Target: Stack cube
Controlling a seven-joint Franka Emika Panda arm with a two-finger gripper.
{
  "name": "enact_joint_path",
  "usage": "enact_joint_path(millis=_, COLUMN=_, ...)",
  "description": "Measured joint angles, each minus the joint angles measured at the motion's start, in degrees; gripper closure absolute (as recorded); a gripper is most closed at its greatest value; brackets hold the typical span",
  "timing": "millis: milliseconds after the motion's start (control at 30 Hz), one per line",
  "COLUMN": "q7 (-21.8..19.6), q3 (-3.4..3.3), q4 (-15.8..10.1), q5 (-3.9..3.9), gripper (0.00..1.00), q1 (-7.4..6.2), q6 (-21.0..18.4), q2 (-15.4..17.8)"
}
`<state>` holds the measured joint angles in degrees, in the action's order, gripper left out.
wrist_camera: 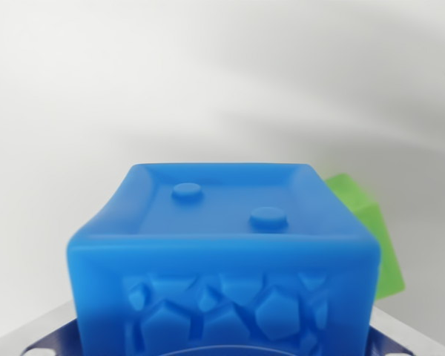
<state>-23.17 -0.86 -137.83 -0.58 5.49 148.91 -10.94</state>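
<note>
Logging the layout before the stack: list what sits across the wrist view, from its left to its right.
Blue cube filling the middle → green cube peeking out behind its right edge.

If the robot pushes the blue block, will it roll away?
Probably not: the blue block has flat faces and squarish edges, so it would likely slide. Its matte, bumpy side may grip well. It looks rubbery, perhaps slightly squishy.

Bright, even light, soft focus close to the lens

The blue cube point(222, 259) glows slightly translucent, its near face a little blurred; the green cube point(371, 237) behind it is softer still. Broad grey shadows drift diagonally across the pale surface point(208, 74). No harsh glare anywhere.
</note>
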Motion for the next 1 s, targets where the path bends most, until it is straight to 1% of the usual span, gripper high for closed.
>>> enact_joint_path(millis=533, q7=10.4, q3=-0.50, q4=-0.1, q5=0.02, gripper=1.00, q1=2.05, q6=-3.2, q2=3.4)
enact_joint_path(millis=1000, q7=19.2, q3=-1.31, q4=-0.1, q5=0.03, gripper=1.00, q1=3.40, q6=-6.0, q2=6.1)
